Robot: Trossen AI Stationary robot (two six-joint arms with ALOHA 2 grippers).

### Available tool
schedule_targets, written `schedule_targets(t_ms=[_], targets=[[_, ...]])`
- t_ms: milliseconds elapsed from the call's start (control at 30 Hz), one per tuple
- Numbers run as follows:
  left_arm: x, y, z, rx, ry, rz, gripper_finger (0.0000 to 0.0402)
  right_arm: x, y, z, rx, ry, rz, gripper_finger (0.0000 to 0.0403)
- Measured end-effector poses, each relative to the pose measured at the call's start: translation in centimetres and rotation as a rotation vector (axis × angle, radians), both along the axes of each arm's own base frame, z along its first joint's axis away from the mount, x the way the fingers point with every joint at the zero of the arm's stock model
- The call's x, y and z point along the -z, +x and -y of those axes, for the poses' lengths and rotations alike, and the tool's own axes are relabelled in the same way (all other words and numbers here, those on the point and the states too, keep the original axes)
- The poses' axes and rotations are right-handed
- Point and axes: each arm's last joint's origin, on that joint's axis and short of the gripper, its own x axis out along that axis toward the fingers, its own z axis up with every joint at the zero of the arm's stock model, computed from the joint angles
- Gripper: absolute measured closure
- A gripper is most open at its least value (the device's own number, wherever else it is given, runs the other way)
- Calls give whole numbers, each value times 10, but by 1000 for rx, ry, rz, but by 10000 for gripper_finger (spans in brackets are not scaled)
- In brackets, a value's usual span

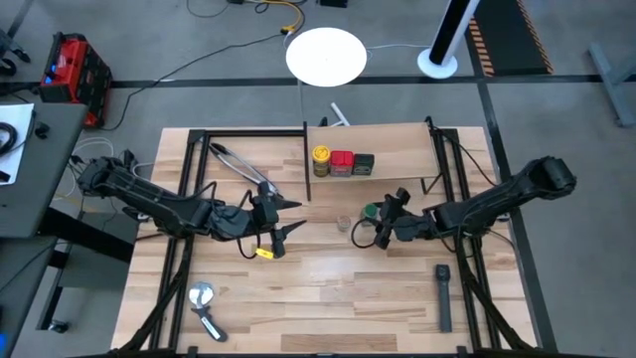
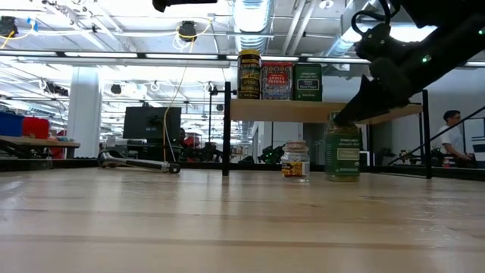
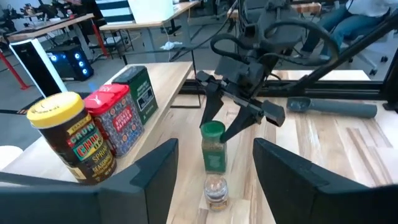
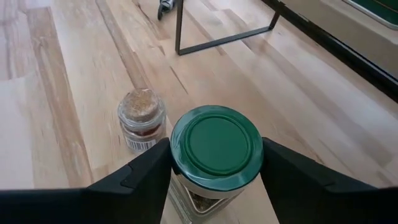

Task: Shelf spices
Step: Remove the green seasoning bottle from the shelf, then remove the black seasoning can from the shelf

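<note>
**Fourth spice in hand: the green-lidded jar**

The shelf (image 1: 397,144) stands at the table's far side with the yellow jar (image 1: 321,159), red tin (image 1: 342,162) and dark tin (image 1: 364,163) already in a row on it. The right gripper (image 1: 383,221) has its fingers either side of the green-lidded jar (image 4: 216,149), which stands on the tabletop in front of the shelf; whether they press it, I cannot tell. The small clear jar (image 4: 142,118) waits just beside. The left gripper (image 1: 285,218) hangs spread open to the left. Next, I judge: clamp, lift, carry to the shelf.
</note>
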Motion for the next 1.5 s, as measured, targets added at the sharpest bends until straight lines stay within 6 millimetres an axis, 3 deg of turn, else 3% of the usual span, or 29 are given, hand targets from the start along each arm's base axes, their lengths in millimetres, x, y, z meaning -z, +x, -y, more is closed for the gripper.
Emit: schedule_targets(t_ms=[667,1200,1500], targets=[[-2,0,0,12,36,2,201,1,1,2,14,26,0,156],[-2,0,0,13,37,1,201,2,0,-1,-34,10,-24,101],[-1,0,0,12,32,1,201,-17,0,-1,-47,-6,-23,100]])
